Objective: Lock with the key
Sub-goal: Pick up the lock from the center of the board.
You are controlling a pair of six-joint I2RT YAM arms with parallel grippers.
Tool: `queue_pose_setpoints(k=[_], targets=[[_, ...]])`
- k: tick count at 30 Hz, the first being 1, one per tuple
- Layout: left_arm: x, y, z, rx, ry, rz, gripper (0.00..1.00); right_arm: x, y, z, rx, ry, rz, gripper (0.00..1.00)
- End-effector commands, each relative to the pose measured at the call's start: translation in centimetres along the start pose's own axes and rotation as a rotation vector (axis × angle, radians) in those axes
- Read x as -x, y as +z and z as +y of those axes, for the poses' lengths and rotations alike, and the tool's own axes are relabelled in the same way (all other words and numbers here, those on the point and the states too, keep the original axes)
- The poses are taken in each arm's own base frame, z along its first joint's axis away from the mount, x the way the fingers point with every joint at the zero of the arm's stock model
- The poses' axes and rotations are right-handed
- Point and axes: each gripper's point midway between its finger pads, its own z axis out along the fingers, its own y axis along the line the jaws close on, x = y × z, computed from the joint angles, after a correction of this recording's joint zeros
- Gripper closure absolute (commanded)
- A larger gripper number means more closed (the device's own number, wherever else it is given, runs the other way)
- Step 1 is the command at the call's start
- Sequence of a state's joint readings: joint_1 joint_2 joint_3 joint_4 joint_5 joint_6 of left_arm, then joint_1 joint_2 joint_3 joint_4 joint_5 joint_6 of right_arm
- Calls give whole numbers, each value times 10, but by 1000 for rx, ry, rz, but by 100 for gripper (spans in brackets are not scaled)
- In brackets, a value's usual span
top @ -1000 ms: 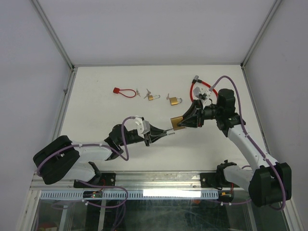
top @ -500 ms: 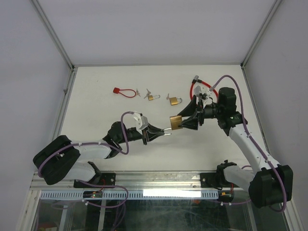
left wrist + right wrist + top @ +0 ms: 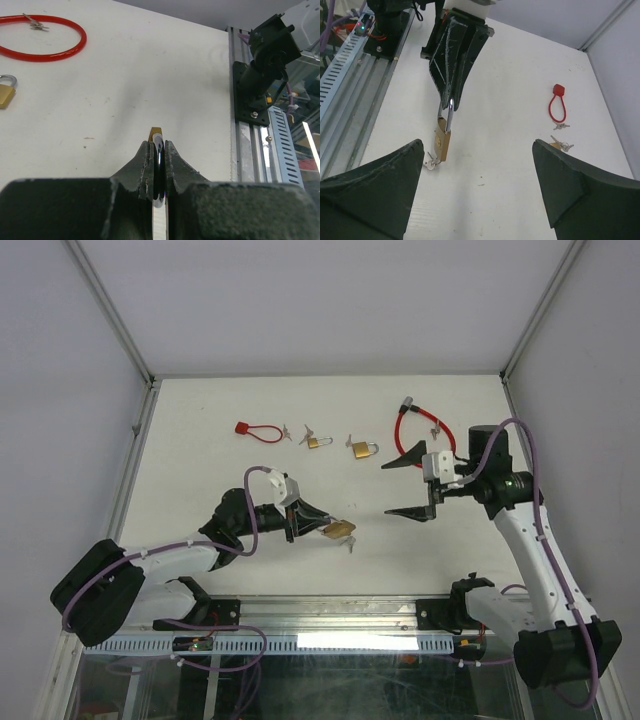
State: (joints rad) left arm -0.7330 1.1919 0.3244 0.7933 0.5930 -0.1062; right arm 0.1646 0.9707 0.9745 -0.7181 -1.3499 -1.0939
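Note:
A brass padlock hangs by its silver shackle from my left gripper, which is shut on the shackle. The key sticks out of the lock's lower end, on a small ring. In the left wrist view the shackle is pinched between the fingers, with a bit of brass body beyond the tips. My right gripper stands wide open to the right of the lock, apart from it. Its wrist view shows the padlock, the key and the left gripper ahead of the spread right gripper.
Along the back of the table lie a small red cable lock, a small brass padlock with keys, another brass padlock and a red cable loop lock. Metal rails run along the near edge.
My right gripper has opened, let go of the padlock body and drawn back to the right. The left gripper has moved left and nearer with the lock hanging from it.

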Motion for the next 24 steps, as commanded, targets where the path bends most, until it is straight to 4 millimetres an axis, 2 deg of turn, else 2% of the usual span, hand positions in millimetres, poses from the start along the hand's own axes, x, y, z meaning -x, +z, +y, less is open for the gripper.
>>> queue_pose_setpoints(k=[1, 3, 8, 11, 15, 18, 24], targets=[[65, 0, -23, -102, 99, -185, 100, 0, 4, 16, 73, -125, -46, 8], [67, -1, -23, -99, 98, -196, 100, -8, 8, 16, 79, -86, -44, 9], [73, 1, -20, -89, 101, -219, 100, -67, 36, 15, 56, 111, 3, 10], [81, 1, -23, -97, 105, -249, 100, -84, 49, 13, 29, 190, -9, 11], [93, 0, -24, -99, 116, -288, 100, -88, 67, 16, 63, 236, -15, 12], [102, 0, -28, -115, 119, -312, 100, -88, 71, 16, 52, 309, -44, 13], [118, -1, -34, -142, 106, -382, 100, -71, 78, 26, 101, 356, -127, 16]])
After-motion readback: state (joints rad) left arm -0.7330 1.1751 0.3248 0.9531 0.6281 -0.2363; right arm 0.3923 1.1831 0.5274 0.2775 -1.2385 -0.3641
